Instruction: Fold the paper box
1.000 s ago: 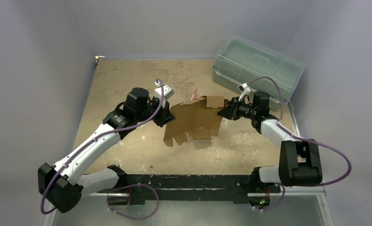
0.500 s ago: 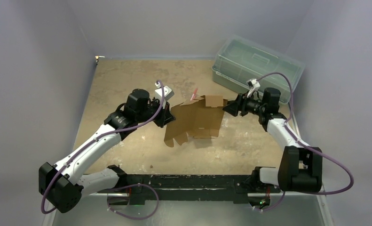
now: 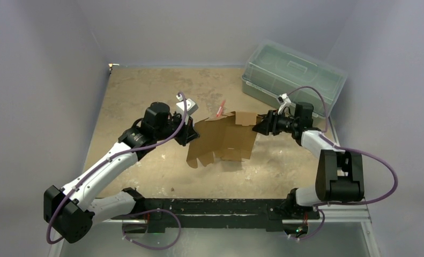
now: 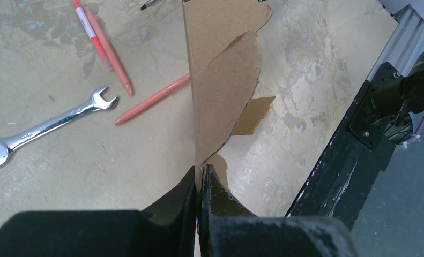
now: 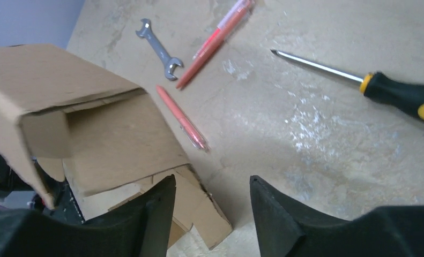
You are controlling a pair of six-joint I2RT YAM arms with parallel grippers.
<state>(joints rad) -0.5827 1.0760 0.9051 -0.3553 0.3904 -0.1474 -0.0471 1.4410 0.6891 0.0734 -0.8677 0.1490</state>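
Box: We saw the paper box [image 3: 224, 136] near the middle of the bench [image 3: 145, 91], between the two arms. It was a brown cardboard sheet, only partly folded.
Box shape: From the right wrist view, one corner was folded up into an open shell raised off the bench, with loose flaps below it. From the left wrist view, a panel with a rounded flap stood on edge.
Left end effector: We found the left end effector [image 4: 200, 174] pressed together on the box's left edge, the cardboard pinched between its fingers.
Right end effector: The right end effector [image 5: 212, 184] sat just beside the box's right edge with its jaws apart. Bare bench showed between them and nothing was gripped.
Pens: Pink and red pens [image 4: 153, 99] lay on the bench beyond the box, close to it.
Wrench: A silver wrench [image 4: 49, 126] lay near the pens.
Screwdriver: A screwdriver [image 5: 359, 80] with a black and yellow handle lay apart from the box.
Bin: A green-tinted plastic bin [image 3: 292, 75] with its lid on stood at the far right corner, well apart from the box.
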